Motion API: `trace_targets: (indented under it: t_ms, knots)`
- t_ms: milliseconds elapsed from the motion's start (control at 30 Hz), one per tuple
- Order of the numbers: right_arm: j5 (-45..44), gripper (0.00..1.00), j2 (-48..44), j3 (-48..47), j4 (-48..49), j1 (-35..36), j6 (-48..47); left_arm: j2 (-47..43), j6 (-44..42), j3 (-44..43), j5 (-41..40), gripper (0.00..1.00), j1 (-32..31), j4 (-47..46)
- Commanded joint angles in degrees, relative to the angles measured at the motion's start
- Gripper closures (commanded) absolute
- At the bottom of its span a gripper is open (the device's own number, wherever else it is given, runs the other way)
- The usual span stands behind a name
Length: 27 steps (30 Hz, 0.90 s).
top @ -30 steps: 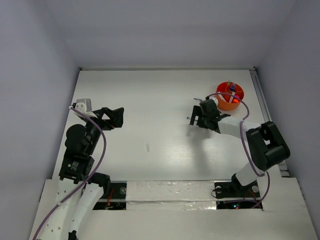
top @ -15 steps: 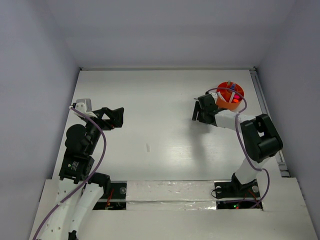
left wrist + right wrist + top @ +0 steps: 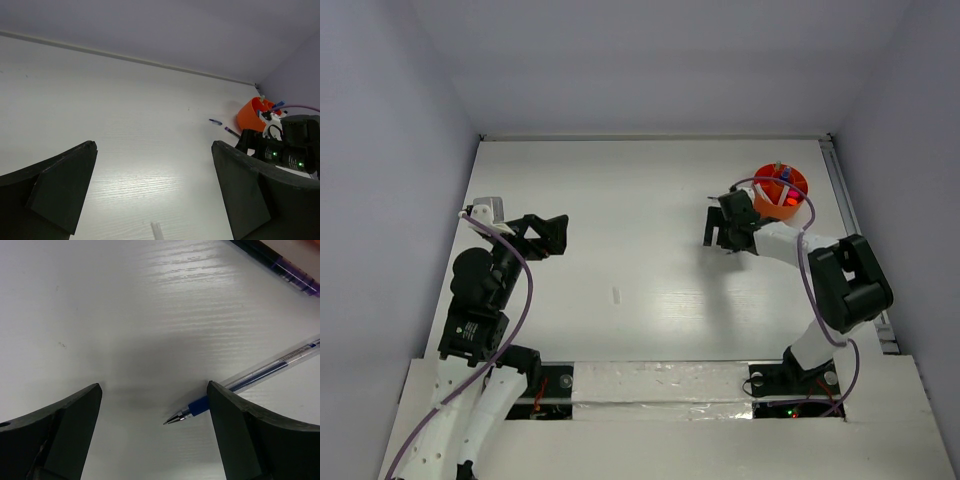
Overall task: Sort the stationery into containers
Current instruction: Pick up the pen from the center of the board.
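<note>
Your right gripper [image 3: 154,395] hangs low over the table [image 3: 100,300] with its jaws wide apart and nothing between them. A clear pen [image 3: 250,377] with a blue grip lies flat beside the right finger [image 3: 260,440]. Its tip points to 8 o'clock into the gap, and you cannot tell whether it touches that finger. A dark pen [image 3: 287,265] lies at 1 o'clock in that view. From above, this gripper sits near the orange cup [image 3: 775,210], at its 8 o'clock. The cup stands at 2 o'clock on the table with stationery [image 3: 782,182] inside. Your left gripper [image 3: 558,236] hangs at 9 o'clock, its jaws also wide apart and empty. A small white piece [image 3: 616,295] lies near the table's middle.
</note>
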<state>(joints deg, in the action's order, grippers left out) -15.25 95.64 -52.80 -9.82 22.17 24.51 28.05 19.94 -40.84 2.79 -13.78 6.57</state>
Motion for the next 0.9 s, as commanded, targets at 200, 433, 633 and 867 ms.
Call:
trace_targets:
  t_ms: [200,433,633,867]
  knots:
    - [-3.66,0.18,-8.8,-3.26,-7.48,-3.35,-5.42,-0.54,0.01,-0.29,0.2,0.01,-1.16,-2.79]
    - [-1.63,0.16,-4.48,-5.83,-18.92,-5.29,-3.53,-1.42,-0.17,-0.56,-0.94,0.01,-2.48,-2.35]
    - [-0.76,0.11,-12.13,0.93,-17.52,-12.67,1.15,-2.3,-0.34,-0.73,-1.64,0.01,-5.64,-2.09]
    - [7.42,0.15,-11.62,2.7,-11.37,-17.86,2.03,-3.62,-0.52,-0.73,-2.26,0.01,-7.75,-1.73]
